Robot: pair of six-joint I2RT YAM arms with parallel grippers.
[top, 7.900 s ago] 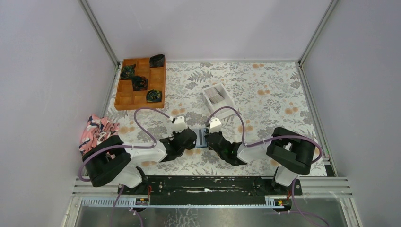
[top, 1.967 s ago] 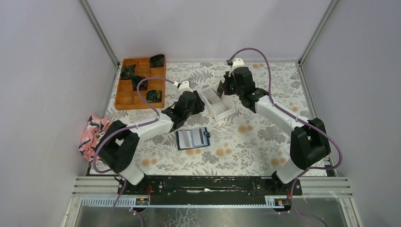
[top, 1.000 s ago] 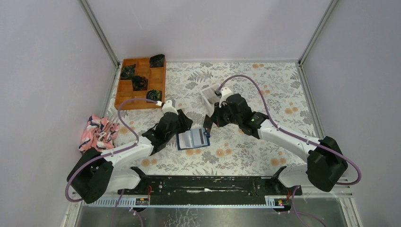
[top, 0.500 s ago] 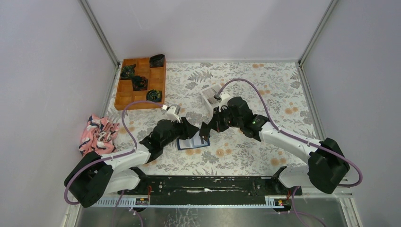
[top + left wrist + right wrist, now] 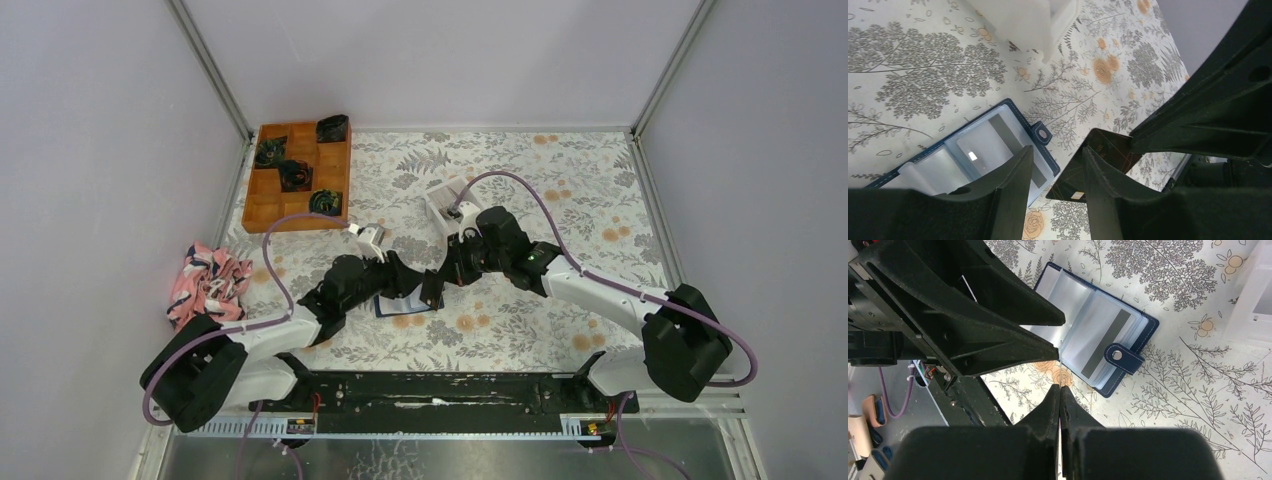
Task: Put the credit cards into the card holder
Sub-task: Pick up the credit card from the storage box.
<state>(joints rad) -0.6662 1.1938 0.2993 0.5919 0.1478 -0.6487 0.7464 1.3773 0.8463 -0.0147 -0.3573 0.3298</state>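
Fingers of the right gripper (image 5: 436, 286) are pressed together on a dark card (image 5: 431, 292), held upright just above the card holder (image 5: 404, 309), which lies open under both sets of fingertips. Facing them and almost touching, the left gripper (image 5: 400, 284) hangs over the holder's other side. Beyond the right fingers stands a white box (image 5: 448, 196). Well off past the left fingers are an orange tray (image 5: 297, 176) and a pink cloth (image 5: 207, 279). The table (image 5: 560, 200) wears a floral print, closed in by plain lilac walls and metal rails.

From the left wrist, the left gripper (image 5: 1057, 149) shows its fingers (image 5: 1010, 192) parted with nothing gripped. The dark card (image 5: 1095, 162) hangs just past them. The card holder (image 5: 998, 142) lies beneath and to one side, clear pockets upward.

From the right wrist, the right gripper (image 5: 1059, 388) is clamped on the card, seen edge-on as a thin line. The card holder (image 5: 1083, 315) lies just ahead of the tips, with a striped card (image 5: 1105, 342) already pocketed and the snap tab (image 5: 1120, 357) lying outward.

The step looks to be feeding this card into a free pocket. The card probably needs laying flatter so its leading edge meets the pocket mouth. Meanwhile the left fingers should pin the holder, since it may slide on the table or its clear pockets may buckle.
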